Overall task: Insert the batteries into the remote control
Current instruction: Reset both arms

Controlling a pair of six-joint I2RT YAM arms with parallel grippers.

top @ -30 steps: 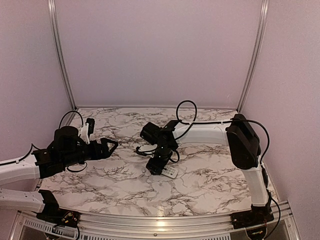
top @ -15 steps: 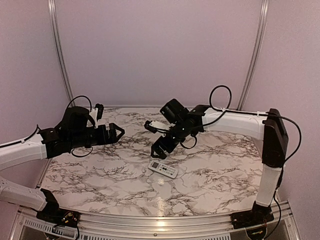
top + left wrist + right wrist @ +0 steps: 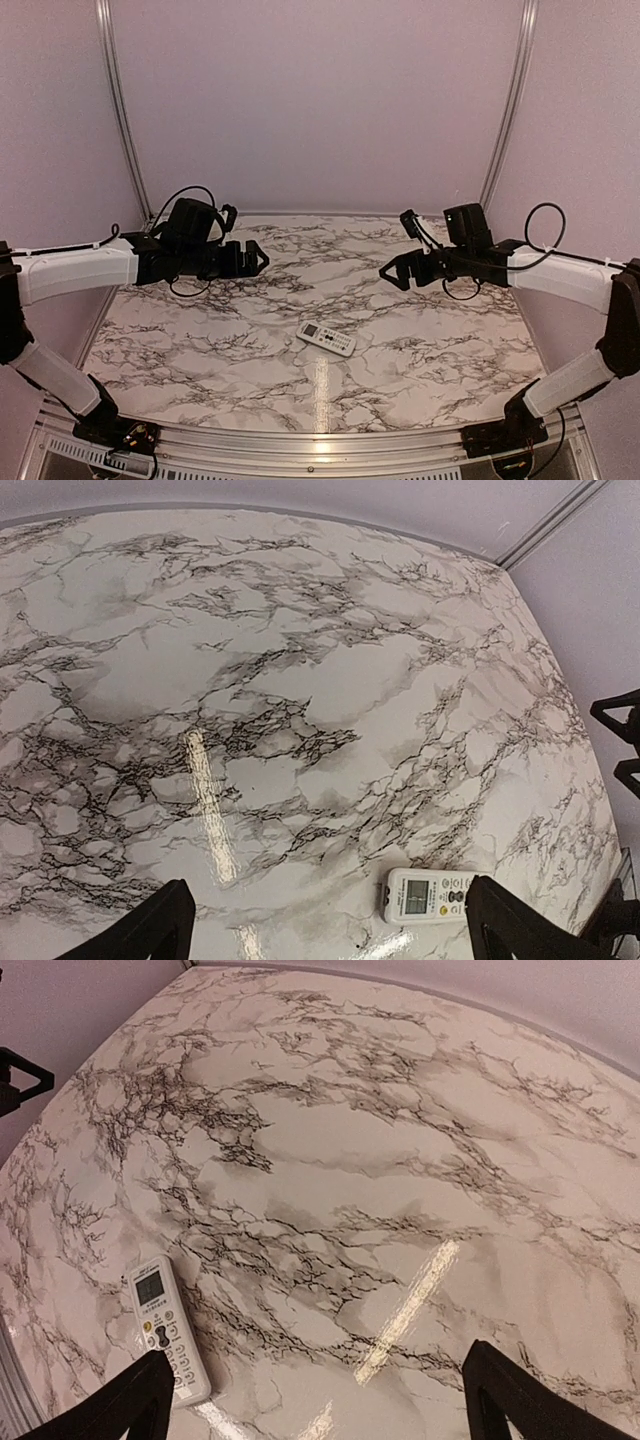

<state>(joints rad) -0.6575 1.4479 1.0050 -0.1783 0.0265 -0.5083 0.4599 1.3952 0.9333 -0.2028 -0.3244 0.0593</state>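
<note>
Remote control [image 3: 326, 339] is lying flat and button-side up on the marble table [image 3: 200, 340], a little toward six o'clock from the table's middle. Its long axis is running from ten to four o'clock in the top view, with the small screen at the ten o'clock end. We are holding the left gripper [image 3: 255, 258] in the air off at the remote's ten o'clock and the right gripper [image 3: 392, 270] at its two o'clock. Both are well apart from it, and both have their fingers spread wide around nothing. We are not seeing the batteries in any view, so we cannot tell whether they are inside or out of sight.

We are judging the handset to be light, stiff plastic with a smooth shell, so it is likely to skate on this glossy top if nudged from one side only. We are favouring a pinch across the two long narrow edges near mid-length, clear of the buttons and screen. The battery recess is presumably underneath, so turning it over is going to need a firm, centred hold.
</note>
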